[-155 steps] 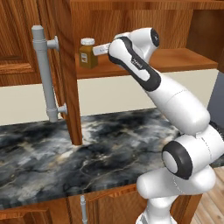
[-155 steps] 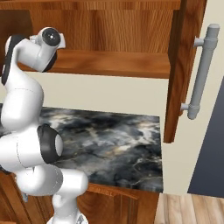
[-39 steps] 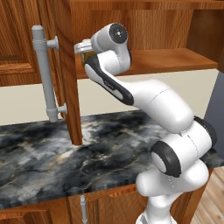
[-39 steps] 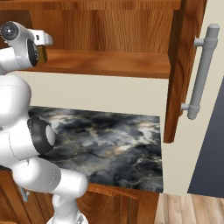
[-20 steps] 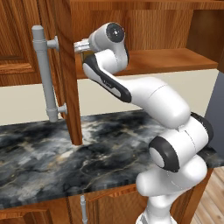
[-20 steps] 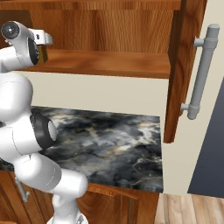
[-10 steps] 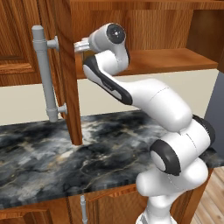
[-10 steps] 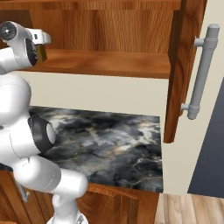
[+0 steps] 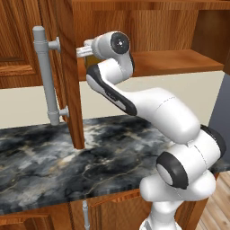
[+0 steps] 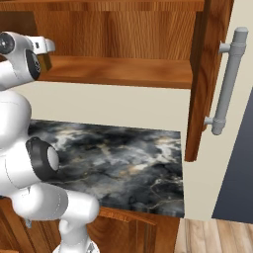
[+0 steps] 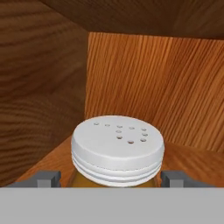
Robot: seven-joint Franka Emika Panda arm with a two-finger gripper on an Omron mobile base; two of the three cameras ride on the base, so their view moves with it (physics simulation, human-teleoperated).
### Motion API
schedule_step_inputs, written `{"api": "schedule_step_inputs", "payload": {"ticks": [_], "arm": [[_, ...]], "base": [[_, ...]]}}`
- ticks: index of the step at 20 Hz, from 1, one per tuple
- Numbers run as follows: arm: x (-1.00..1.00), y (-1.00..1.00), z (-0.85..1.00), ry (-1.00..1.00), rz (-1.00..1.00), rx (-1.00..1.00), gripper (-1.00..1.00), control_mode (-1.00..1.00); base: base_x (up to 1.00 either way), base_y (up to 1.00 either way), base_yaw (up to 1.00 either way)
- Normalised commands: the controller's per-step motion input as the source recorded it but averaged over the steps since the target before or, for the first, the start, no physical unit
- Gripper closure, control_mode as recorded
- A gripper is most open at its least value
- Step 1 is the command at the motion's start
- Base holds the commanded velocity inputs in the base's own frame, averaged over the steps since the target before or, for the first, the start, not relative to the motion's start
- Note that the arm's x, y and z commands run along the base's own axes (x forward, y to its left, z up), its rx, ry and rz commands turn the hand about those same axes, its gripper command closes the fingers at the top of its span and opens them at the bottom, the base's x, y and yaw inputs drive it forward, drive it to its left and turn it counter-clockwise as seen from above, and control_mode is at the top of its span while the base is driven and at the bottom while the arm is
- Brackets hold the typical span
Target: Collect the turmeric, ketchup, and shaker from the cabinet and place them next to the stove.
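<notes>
One squat amber turmeric [image 11: 117, 151] jar — ribbed, perforated white lid.

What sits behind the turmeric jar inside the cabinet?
Behind the turmeric only the cabinet bare wooden back and side walls show. The shelf right behind the jar's lid is covered, so anything low there cannot be seen.

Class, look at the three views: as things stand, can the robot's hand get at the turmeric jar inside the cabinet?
Probably yes. The hand is open, with one finger tip on each side of the turmeric, just below its white lid. The cabinet door stands open and nothing lies between the fingers and the jar.
</notes>
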Motion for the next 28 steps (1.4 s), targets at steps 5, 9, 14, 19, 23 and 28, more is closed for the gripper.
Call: {"api": "schedule_step_inputs", "payload": {"ticks": [5,9,14,19,23,28], "arm": [[-0.04,0.03,0.00,-0.01,0.00,-0.01,1.00,-1.00],[-0.44,0.01,-0.01,-0.13,0.00,-0.06,1.00,-1.00],[-0.30,-0.01,0.06,-0.08,0.00,-0.04,1.00,-1.00],[-0.33,-0.34,0.14,-0.02,0.02,0.00,1.00,-1.00],[-0.30,-0.49,0.13,0.01,0.08,0.01,1.00,-1.00],[-0.36,-0.41,0.18,0.01,0.15,0.01,1.00,-1.00]], "base": [[0.00,0.00,0.00],[0.00,0.00,0.00],[0.00,0.00,0.00],[0.00,0.00,0.00],[0.00,0.00,0.00],[0.00,0.00,0.00]]}}
